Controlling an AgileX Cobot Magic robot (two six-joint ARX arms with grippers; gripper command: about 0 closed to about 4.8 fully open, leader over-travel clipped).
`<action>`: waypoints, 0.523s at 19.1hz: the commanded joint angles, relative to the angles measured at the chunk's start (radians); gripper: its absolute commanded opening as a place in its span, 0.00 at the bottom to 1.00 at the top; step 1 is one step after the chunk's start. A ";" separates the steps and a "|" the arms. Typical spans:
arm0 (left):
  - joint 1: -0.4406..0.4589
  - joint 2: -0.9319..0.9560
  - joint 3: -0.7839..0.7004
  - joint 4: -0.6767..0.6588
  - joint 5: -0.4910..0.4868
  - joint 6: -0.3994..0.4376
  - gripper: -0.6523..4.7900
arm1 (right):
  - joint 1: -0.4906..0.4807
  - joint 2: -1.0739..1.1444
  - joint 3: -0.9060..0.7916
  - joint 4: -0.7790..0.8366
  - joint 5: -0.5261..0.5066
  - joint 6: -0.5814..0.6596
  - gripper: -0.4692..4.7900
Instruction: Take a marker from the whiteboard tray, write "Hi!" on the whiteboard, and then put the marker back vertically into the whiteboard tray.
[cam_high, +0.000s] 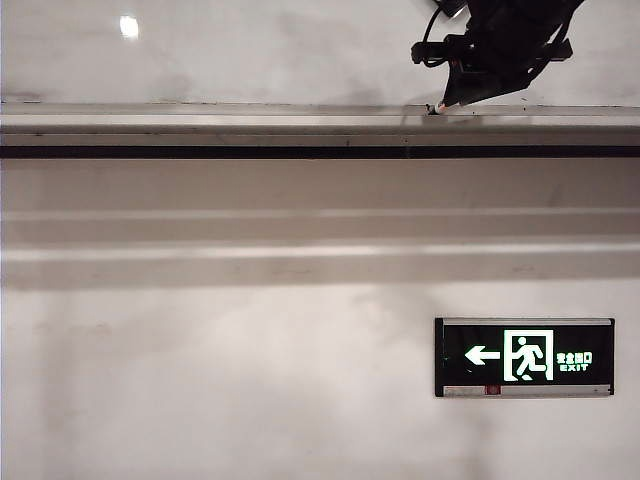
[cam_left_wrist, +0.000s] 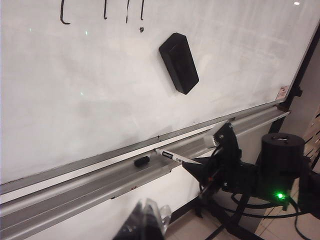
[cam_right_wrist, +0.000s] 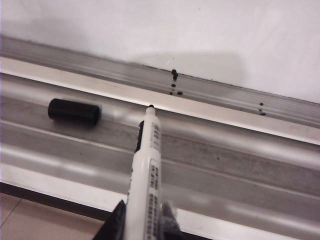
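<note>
One marker (cam_right_wrist: 146, 185) clamped in right tool (cam_right_wrist: 142, 220), tip over whiteboard tray (cam_right_wrist: 225, 165); one loose cap (cam_right_wrist: 74, 111) in tray. Left tool (cam_left_wrist: 145, 222) low, near; state indeterminate.

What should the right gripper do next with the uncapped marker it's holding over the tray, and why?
Probably lower it a little further. The right gripper is shut on the marker, whose tip hangs just over the whiteboard tray, beside the loose black cap. Writing already shows on the whiteboard, so setting the marker down looks next. The left gripper waits nearby.
</note>
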 joint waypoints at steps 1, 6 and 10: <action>0.000 -0.002 0.005 0.013 0.003 0.004 0.11 | 0.000 0.016 0.029 0.021 0.001 0.004 0.09; 0.000 -0.003 0.005 0.014 0.003 0.004 0.11 | 0.000 0.029 0.034 0.033 0.001 0.005 0.09; 0.000 -0.003 0.005 0.014 0.003 0.004 0.11 | 0.000 0.043 0.034 0.041 0.001 0.032 0.09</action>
